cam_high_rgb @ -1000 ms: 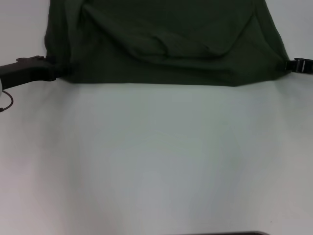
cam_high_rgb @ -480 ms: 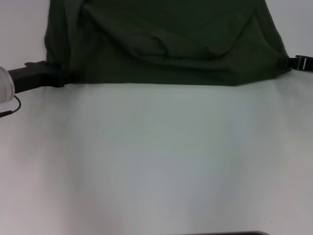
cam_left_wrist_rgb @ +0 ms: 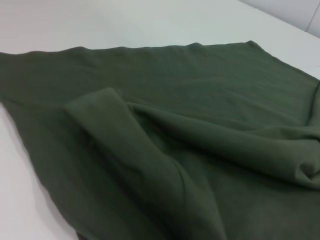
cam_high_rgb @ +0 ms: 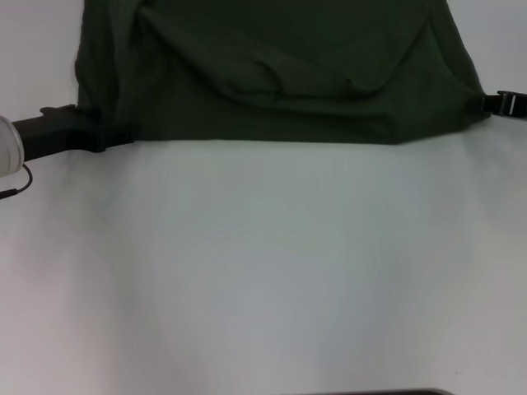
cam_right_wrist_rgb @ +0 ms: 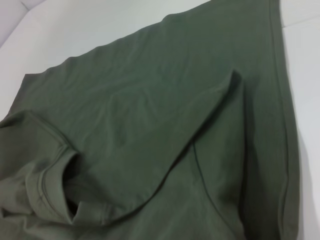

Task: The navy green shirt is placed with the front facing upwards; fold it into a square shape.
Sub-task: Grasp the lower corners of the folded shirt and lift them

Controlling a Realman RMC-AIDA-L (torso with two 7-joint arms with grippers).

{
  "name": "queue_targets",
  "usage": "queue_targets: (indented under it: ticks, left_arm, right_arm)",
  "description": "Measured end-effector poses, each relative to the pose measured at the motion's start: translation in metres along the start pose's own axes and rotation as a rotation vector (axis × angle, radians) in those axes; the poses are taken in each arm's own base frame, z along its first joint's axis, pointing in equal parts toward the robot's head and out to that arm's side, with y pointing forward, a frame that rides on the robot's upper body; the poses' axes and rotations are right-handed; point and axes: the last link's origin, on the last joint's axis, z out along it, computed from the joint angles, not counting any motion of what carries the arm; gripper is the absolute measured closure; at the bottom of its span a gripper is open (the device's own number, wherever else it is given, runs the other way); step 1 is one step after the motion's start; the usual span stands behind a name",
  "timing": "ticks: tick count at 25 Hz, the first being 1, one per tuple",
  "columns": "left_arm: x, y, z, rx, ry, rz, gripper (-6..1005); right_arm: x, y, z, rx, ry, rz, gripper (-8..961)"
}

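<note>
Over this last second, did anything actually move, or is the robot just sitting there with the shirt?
The left tool slid inward along the shirt's near edge, toward its middle, its arm reaching further across the table. The right tool barely moved, staying at the right corner. The shirt itself, folds included, barely changed.

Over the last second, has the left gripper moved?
Yes. The left gripper has slid inward along the navy green shirt's near edge, toward the shirt's middle.

The navy green shirt (cam_high_rgb: 280, 74) is soft matt cloth on a smooth table (cam_high_rgb: 263, 271).
</note>
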Motion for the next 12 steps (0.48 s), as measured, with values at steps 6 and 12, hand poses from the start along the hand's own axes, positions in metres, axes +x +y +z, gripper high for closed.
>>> queue_targets:
  ticks: [6,12]
  left_arm:
    - [0.0009,-0.0021,-0.0011,0.006,0.000,0.014,189]
    - [-0.0030,-0.0004,-0.0022,-0.015,-0.031,0.048,189]
  right_arm:
    - [-0.0005,0.0001,0.0002,0.001,-0.001,-0.003,901]
    - [-0.0007,-0.0001,0.0000,0.001,-0.003,-0.001,901]
